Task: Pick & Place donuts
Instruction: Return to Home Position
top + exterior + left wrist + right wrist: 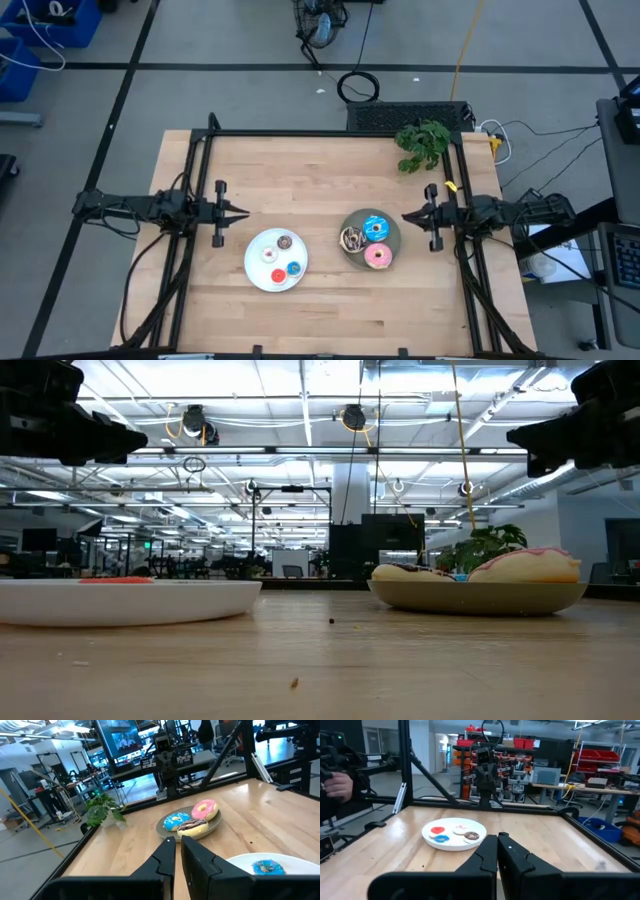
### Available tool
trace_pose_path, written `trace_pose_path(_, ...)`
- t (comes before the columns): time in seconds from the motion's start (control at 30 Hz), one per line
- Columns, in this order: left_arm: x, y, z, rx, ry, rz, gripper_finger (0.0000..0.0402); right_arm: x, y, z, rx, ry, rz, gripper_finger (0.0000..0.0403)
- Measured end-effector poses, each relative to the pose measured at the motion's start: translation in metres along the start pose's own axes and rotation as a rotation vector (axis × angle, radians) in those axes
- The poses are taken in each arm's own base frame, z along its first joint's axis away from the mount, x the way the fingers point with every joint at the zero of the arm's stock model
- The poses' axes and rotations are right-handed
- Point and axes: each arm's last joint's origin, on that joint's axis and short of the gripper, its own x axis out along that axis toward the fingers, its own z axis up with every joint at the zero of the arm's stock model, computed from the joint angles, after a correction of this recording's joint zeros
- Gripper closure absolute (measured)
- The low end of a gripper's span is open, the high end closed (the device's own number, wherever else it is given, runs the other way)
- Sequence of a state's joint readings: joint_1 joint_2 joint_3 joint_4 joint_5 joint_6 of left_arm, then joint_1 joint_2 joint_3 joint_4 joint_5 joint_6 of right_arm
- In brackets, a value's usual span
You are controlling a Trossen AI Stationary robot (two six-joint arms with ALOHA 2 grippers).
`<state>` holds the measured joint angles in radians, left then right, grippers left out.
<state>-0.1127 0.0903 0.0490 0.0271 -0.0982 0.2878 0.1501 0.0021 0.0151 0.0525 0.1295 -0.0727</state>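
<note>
Four small donuts lie on a white plate (254, 272): brown (285, 242), white (269, 255), red (278, 275) and blue (294, 268). Three wide donuts lie on a grey plate (395, 240): dark sprinkled chocolate (352, 238), blue sprinkled (376, 227) and pink (378, 257). My left gripper (243, 212) hovers shut above the table, left of the white plate. My right gripper (406, 216) hovers shut just right of the grey plate. The two grippers point at each other. The right wrist view shows the white plate (427, 837), and the left wrist view shows the grey plate (163, 827).
A small potted plant (422, 143) stands at the table's far right corner. Black frame rails (330, 133) run along the table's far, left and right edges. A person's hand (337, 785) shows beyond the table's edge in the right wrist view. Bare wood lies between the plates and along the near side.
</note>
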Motion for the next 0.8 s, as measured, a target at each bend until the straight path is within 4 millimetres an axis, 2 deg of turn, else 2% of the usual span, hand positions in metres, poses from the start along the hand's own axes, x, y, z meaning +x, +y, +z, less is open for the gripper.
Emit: trace_pose_path(0.8,-0.0001,0.0001,-0.0033,-0.034,0.041,0.027,0.0364,0.0003,-0.0008,0.0036,-0.014,-0.036,-0.009,0.0403)
